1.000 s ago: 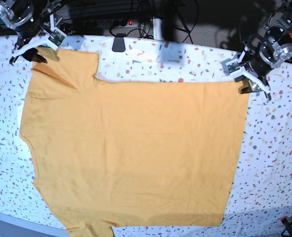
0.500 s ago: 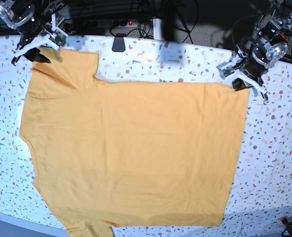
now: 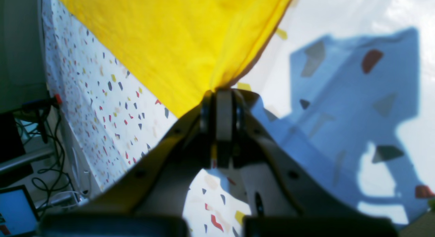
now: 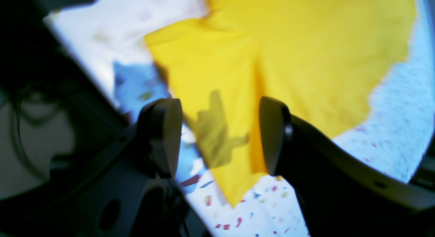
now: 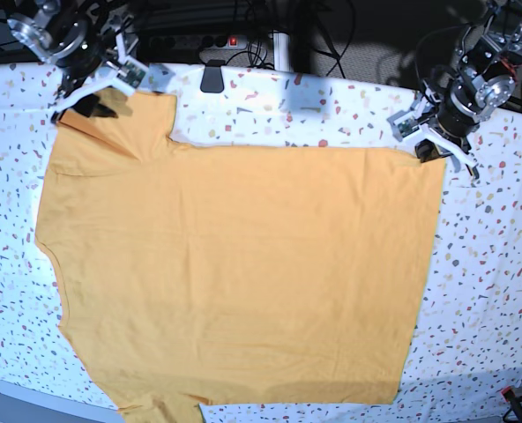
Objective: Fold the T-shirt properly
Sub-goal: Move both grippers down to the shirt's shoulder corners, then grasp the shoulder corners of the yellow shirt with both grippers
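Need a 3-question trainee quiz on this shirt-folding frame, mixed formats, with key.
1. True or false: the left gripper is shut on a corner of the T-shirt.
2. The right gripper is: A) open over a sleeve, B) shut on the hem, C) out of view.
3. Fill in: the T-shirt lies spread flat on the speckled ___.

Key: 1 true; 2 A; 3 tablecloth.

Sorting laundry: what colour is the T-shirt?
Plain mustard-orange T-shirt, clearest in the base view.
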